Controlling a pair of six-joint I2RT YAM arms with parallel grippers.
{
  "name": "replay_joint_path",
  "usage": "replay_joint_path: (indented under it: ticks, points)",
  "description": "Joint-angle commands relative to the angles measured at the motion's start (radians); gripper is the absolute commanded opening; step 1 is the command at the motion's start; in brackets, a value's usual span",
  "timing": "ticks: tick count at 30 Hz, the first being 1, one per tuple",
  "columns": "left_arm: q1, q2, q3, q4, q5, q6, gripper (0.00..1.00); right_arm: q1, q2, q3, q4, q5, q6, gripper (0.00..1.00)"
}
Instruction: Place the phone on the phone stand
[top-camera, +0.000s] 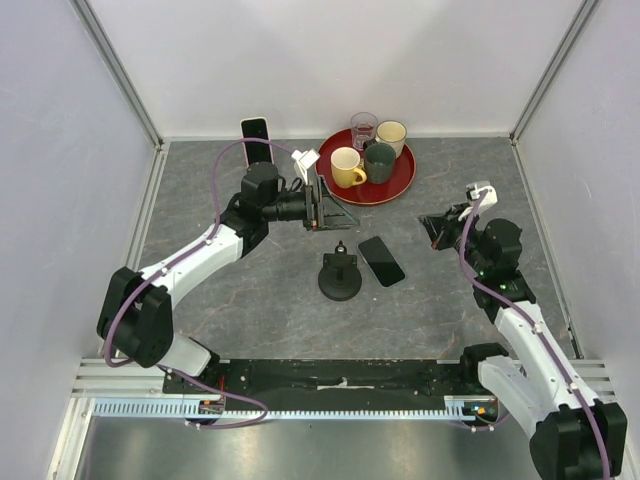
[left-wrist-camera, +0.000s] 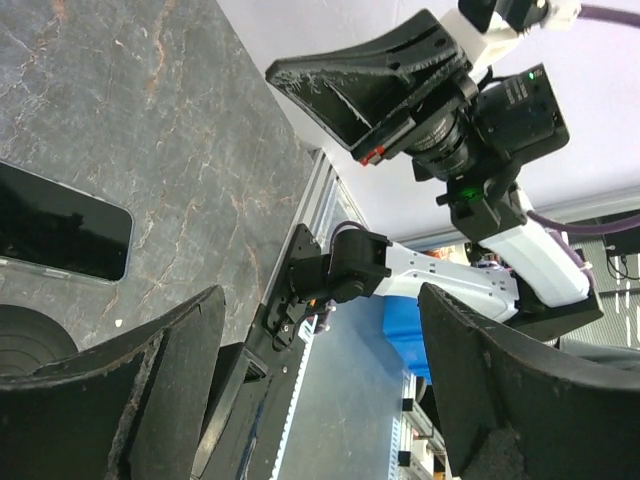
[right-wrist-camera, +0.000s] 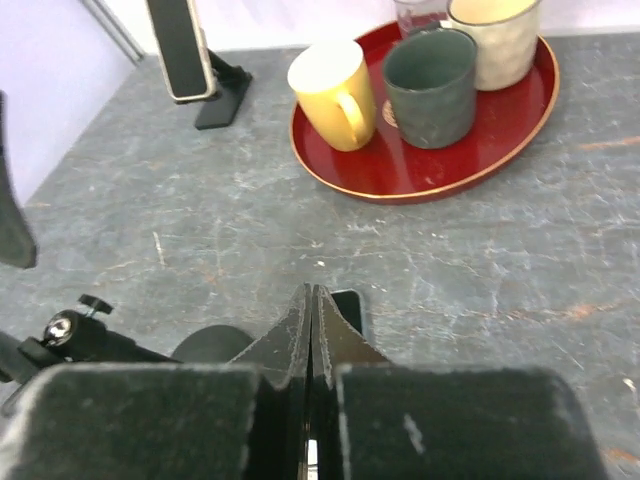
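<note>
Clearly the black phone (top-camera: 381, 260) lay flat on the desk (top-camera: 250, 300), just right of the phone stand (top-camera: 340, 277); the left tool (top-camera: 333, 207) stood open, the right tool (top-camera: 435, 230) closed.

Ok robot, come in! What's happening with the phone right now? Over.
Left gripper open, empty. Right gripper shut, empty. Phone flat on table beside stand, not held. Nothing between them.

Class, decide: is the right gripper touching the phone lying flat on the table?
Apart. The top view shows a strip of table between the shut right gripper and the phone.
</note>
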Motion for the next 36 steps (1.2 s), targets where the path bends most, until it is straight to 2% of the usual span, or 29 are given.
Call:
replay_joint_path:
  ticks: [1,3,4,6,7,8,9,14,18,21,26,36]
  points:
    - [0.000,-0.025,0.045,-0.060,-0.012,0.087,0.84,0.003,0.083,0.097,-0.235,0.075,-0.051,0.14]
    - [0.002,-0.017,0.046,-0.061,-0.009,0.081,0.84,0.021,0.178,0.152,-0.301,0.081,-0.042,0.28]
    - [0.004,-0.017,0.043,-0.061,-0.009,0.078,0.84,0.034,0.217,0.173,-0.374,0.088,-0.045,0.43]
    - [0.005,-0.030,0.040,-0.061,-0.028,0.081,0.83,0.077,0.327,0.236,-0.448,0.092,-0.058,0.58]
    - [0.008,-0.034,0.036,-0.066,-0.039,0.085,0.83,0.091,0.358,0.250,-0.484,0.103,-0.067,0.78]
    - [0.011,-0.037,0.033,-0.068,-0.045,0.087,0.83,0.110,0.384,0.262,-0.493,0.114,-0.090,0.93]
    - [0.019,-0.043,0.028,-0.068,-0.058,0.087,0.83,0.152,0.436,0.300,-0.504,0.130,-0.103,0.98]
    - [0.034,-0.042,0.025,-0.064,-0.058,0.078,0.83,0.245,0.634,0.471,-0.599,0.279,-0.160,0.98]
    - [0.039,-0.028,0.025,-0.064,-0.047,0.078,0.83,0.311,0.830,0.645,-0.691,0.345,-0.212,0.98]
    - [0.045,-0.022,0.026,-0.051,-0.030,0.059,0.83,0.348,0.915,0.710,-0.725,0.393,-0.219,0.98]
    - [0.048,-0.016,0.025,-0.046,-0.029,0.053,0.83,0.367,0.984,0.733,-0.732,0.424,-0.216,0.98]
    - [0.051,-0.010,0.013,-0.011,-0.007,0.019,0.83,0.388,1.053,0.677,-0.708,0.365,-0.268,0.98]
